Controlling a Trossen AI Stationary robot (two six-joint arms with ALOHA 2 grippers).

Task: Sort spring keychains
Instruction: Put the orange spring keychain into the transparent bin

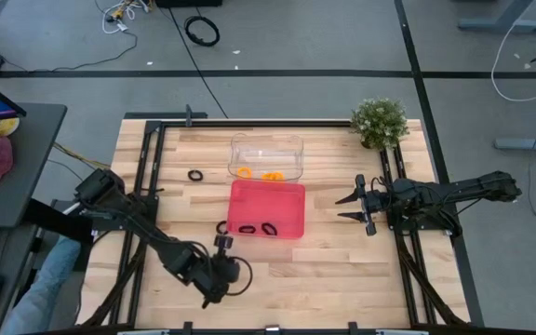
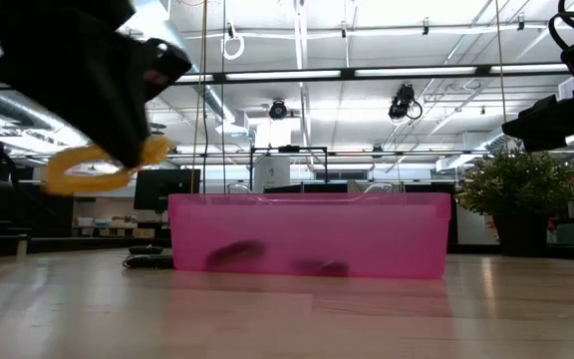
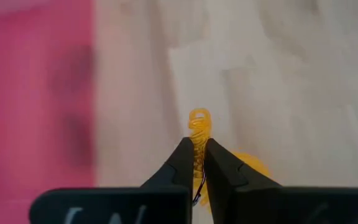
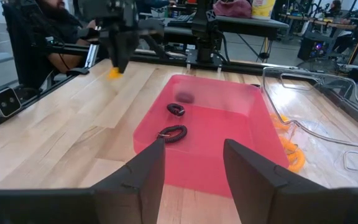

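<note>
My left gripper (image 1: 223,244) hangs over the table's near left part, just left of the pink tray (image 1: 291,191), and is shut on an orange spring keychain (image 2: 93,172). Two black keychains (image 4: 174,132) lie in the pink tray. Orange keychains (image 1: 273,175) lie in the clear tray (image 1: 266,141) behind it. One black keychain (image 1: 194,174) lies on the wood at the far left, and another (image 1: 221,226) lies by the pink tray's left wall. My right gripper (image 4: 191,162) waits open to the right of the pink tray. My left gripper pinches the orange keychain's coil (image 3: 199,134) between its two fingers (image 3: 180,163), and one end of the coil sticks out past the fingertips. The fingers slant down toward the table. The keychain hangs lifted clear of the wood (image 2: 93,172).
A small potted plant (image 1: 380,121) stands at the table's far right corner. Black metal rails (image 1: 152,167) run along the left and right sides of the wooden top. Bare wood lies in front of the pink tray.
</note>
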